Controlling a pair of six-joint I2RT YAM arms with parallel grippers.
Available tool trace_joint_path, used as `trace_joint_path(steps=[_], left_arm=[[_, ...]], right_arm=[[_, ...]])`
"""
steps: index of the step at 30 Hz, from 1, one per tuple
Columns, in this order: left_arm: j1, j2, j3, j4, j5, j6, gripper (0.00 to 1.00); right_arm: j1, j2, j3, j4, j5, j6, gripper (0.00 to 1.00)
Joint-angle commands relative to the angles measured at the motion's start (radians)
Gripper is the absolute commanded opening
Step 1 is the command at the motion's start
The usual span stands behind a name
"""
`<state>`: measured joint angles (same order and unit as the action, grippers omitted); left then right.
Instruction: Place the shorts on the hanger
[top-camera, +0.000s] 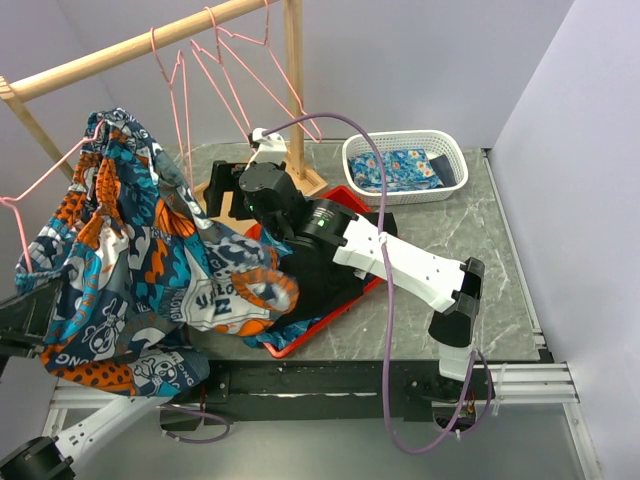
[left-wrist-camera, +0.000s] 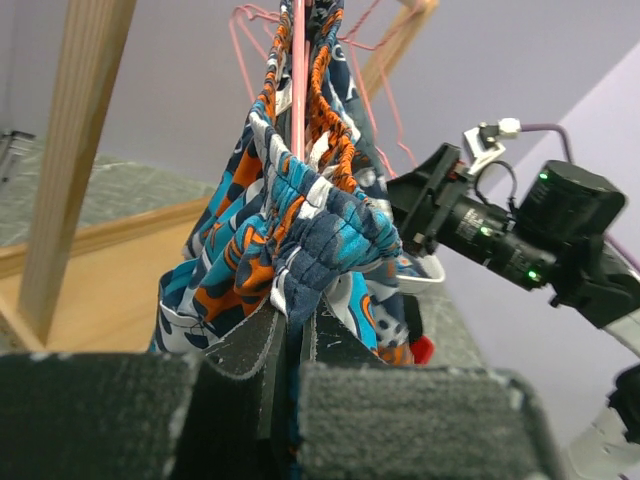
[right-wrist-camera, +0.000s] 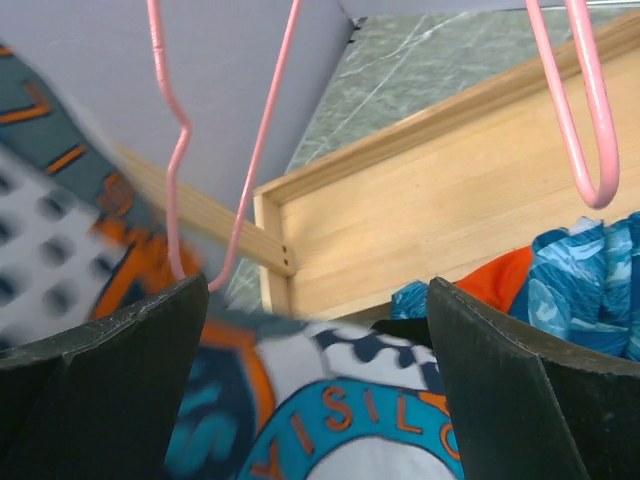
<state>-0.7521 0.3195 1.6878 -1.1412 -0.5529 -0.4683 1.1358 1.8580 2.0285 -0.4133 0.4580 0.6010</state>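
The printed shorts (top-camera: 130, 250) hang bunched at the left, draped over a pink wire hanger (top-camera: 55, 168) whose hook sticks out at the far left. In the left wrist view the hanger wire (left-wrist-camera: 298, 90) runs up through the shorts (left-wrist-camera: 300, 220). My left gripper (left-wrist-camera: 292, 325) is shut on a gathered edge of the shorts; in the top view it shows at the left edge, against the fabric. My right gripper (top-camera: 222, 195) is open beside the shorts' right edge, near the rack's base. In the right wrist view its jaws (right-wrist-camera: 318, 285) stand wide apart, with shorts fabric (right-wrist-camera: 360, 410) below them.
A wooden rack rod (top-camera: 130, 45) carries three more pink hangers (top-camera: 240, 70), with its post (top-camera: 293, 90) and wooden base (right-wrist-camera: 430, 200) behind my right gripper. A red tray (top-camera: 345, 300) holds a black garment (top-camera: 320, 275). A white basket (top-camera: 440, 145) holds a blue flowered cloth (top-camera: 400, 168).
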Motion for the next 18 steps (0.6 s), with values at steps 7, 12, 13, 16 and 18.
trace_joint_path(steps=[7, 12, 13, 16, 18], left_arm=[[0.054, 0.139, 0.039, 0.031, -0.113, 0.046, 0.01], [0.066, 0.188, 0.020, 0.055, -0.157, 0.046, 0.01], [0.072, 0.206, 0.015, 0.063, -0.165, 0.048, 0.01], [0.082, 0.260, 0.018, 0.077, -0.209, 0.057, 0.01], [0.083, 0.289, 0.033, 0.087, -0.231, 0.066, 0.01]], right_arm=[[-0.008, -0.115, -0.054, 0.025, 0.054, -0.001, 0.97], [-0.008, -0.149, -0.083, 0.041, 0.033, 0.000, 0.97], [-0.008, -0.154, -0.088, 0.041, 0.028, 0.000, 0.97], [-0.008, -0.169, -0.096, 0.034, 0.021, 0.000, 0.97], [-0.007, -0.186, -0.105, 0.038, 0.018, 0.000, 0.97]])
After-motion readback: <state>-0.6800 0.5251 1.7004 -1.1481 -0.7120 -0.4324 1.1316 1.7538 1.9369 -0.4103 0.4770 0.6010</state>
